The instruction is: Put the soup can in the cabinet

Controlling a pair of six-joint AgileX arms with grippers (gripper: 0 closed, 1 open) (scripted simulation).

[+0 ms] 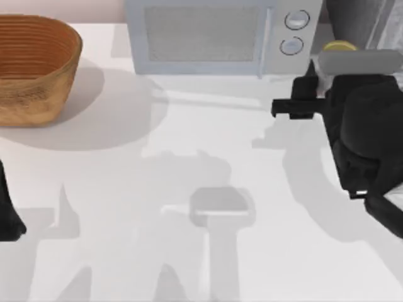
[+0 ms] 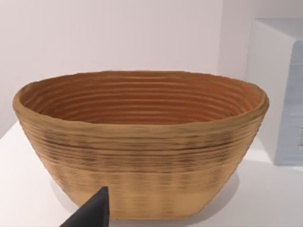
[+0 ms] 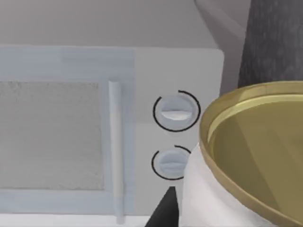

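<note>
Soup can (image 1: 338,46) — beside right hand (image 1: 313,75)

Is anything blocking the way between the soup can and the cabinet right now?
Nothing visible does. The soup can sits at the right claw, right beside the cabinet at the table's far right. The microwave stands to the can's left, off that path.

Right arm (image 1: 362,132) reaching far right of table, wrist bent, left arm (image 1: 9,214) parked at left edge
</note>
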